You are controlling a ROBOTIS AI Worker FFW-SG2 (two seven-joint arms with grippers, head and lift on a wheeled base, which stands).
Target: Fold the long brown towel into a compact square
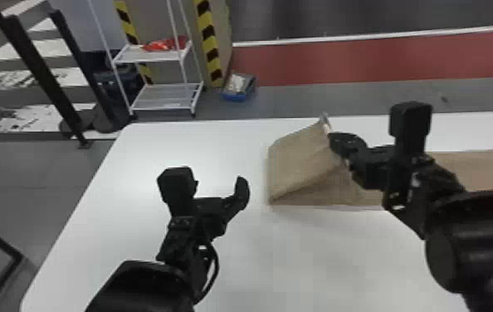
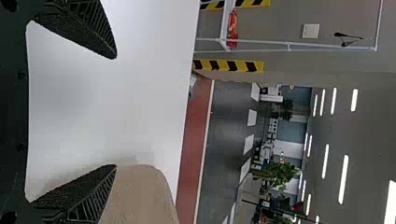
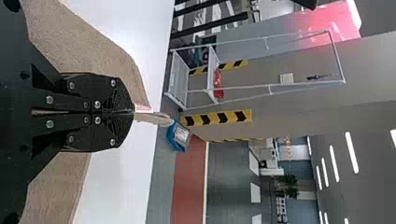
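The brown towel point(image 1: 301, 159) lies along the table's right half, its left part lifted and folding over toward the right. My right gripper point(image 1: 333, 139) holds that raised end above the table; in the right wrist view, the right gripper point(image 3: 133, 112) is shut on the edge of the towel point(image 3: 98, 49), by a small white tag. My left gripper point(image 1: 235, 203) is over the table, left of the towel and apart from it. In the left wrist view, the left gripper point(image 2: 114, 112) is open with nothing between its fingers, and the towel point(image 2: 142, 193) shows beyond one finger.
The white table point(image 1: 133, 166) has its far edge behind the towel and its left edge beyond my left arm. On the floor past it stand a white wire rack point(image 1: 167, 103), a blue bin point(image 1: 237, 91) and black posts at the left.
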